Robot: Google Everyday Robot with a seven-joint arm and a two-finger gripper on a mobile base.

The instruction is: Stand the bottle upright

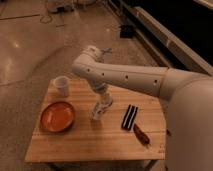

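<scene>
"Wooden table [90,145], pale planks, on a shiny stone floor. That was where it all sat."

"And the bottle?"

"The bottle [96,115] was near the middle of the tabletop, small and whitish. It looked close to upright, perhaps leaning a little toward the arm. I couldn't say whether its base sat flat on the wood."

"Where was the gripper?"

"The gripper [102,104] was right at the top of the bottle, coming down on it from above and slightly behind. The big white arm [130,77] reached in from the right, bent at an elbow over the back edge of the table, and dropped its wrist straight down."

"Did it have hold of the bottle?"

"I couldn't tell. The two were touching or as good as touching, but from where I stood the grip itself didn't show."

"What else was on the table?"

"An orange plate [57,116] lay to the left of the bottle, near it but apart. A white cup [61,85] stood upright behind the plate, by the far left corner. To the right lay a flat black ribbed bar [130,117], and just past it, nearer the front edge, a small reddish-brown object [141,135] I couldn't identify."
</scene>
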